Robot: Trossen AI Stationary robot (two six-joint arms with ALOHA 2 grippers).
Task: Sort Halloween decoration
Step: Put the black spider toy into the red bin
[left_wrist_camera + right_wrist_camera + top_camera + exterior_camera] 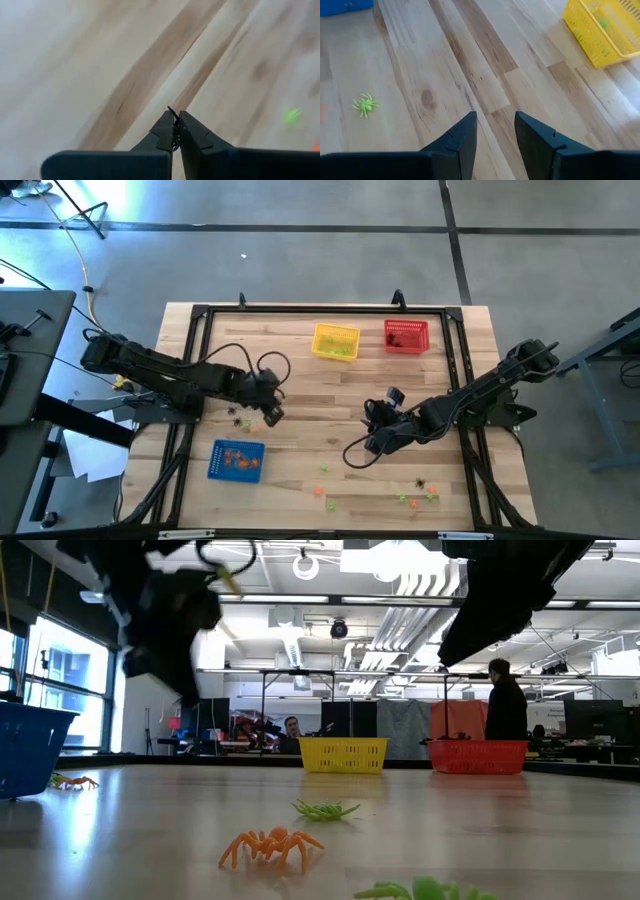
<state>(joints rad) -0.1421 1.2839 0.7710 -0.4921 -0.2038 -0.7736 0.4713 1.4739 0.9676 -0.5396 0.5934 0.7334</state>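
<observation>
The Halloween decoration is tiny spider trinkets scattered on the wooden table: orange (pixel 270 845), light green (pixel 325 809) and black (pixel 420 483) near the near edge, and black, green and orange ones beside the left arm. My left gripper (pixel 272 415) hangs above the table's left middle, shut, with a thin black sliver (pixel 173 116) showing between its tips. My right gripper (pixel 495 135) is open over bare wood right of centre, with a green spider (pixel 365 105) ahead of it. Orange trinkets lie in the blue basket (pixel 237 460). My left gripper pinches a thin black piece, seemingly a leg of a black trinket (pixel 173 116), between its two fingertips (pixel 162 132). Only that sliver pokes out past the tips, and the fingers hide the rest. The gripper is raised off the table, so the piece is lifted clear.
The yellow basket (pixel 335 342) and red basket (pixel 406 336) stand by the far edge, the blue one near the left front. A black frame (pixel 200 320) borders the table. Loose cables (pixel 270 365) curl by both arms. Two people (pixel 505 700) are in the room beyond.
</observation>
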